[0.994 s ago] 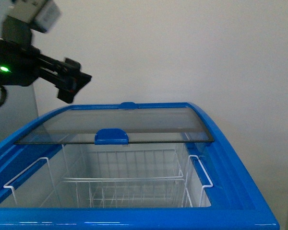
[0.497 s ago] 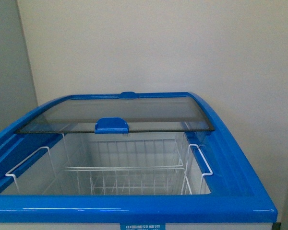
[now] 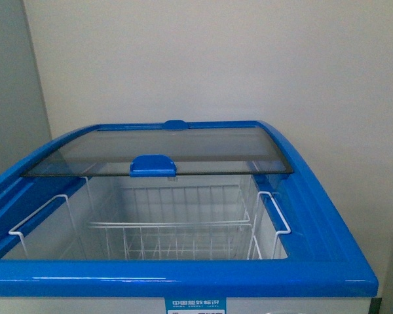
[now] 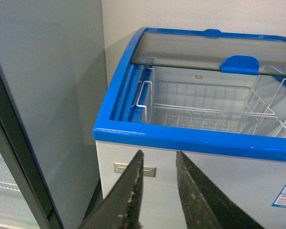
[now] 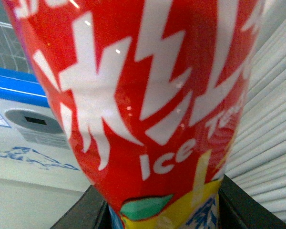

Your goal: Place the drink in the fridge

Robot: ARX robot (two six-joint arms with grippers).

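Observation:
The fridge (image 3: pixel 183 278) is a white chest cooler with a blue top rim, and its near half stands open. Its glass panel (image 3: pixel 183 154) with a blue handle (image 3: pixel 152 165) covers the far half. A white wire basket (image 3: pixel 173 239) hangs inside. Neither arm shows in the front view. My left gripper (image 4: pixel 159 153) is open and empty, low in front of the fridge's (image 4: pixel 190 140) near left corner. My right gripper (image 5: pixel 162 212) is shut on the drink bottle (image 5: pixel 143 95), whose red label with white lettering fills that view. The fridge (image 5: pixel 14 83) lies behind the bottle.
A tall grey cabinet (image 4: pixel 47 95) with a dark-framed glass door (image 4: pixel 9 157) stands close beside the fridge on its left. A plain wall (image 3: pixel 216 59) runs behind the fridge. White ribbed panelling (image 5: pixel 271 109) shows beside the bottle in the right wrist view.
The left arm, high at the left of the front view a second ago, has dropped out of that view. The fridge lid has not moved.

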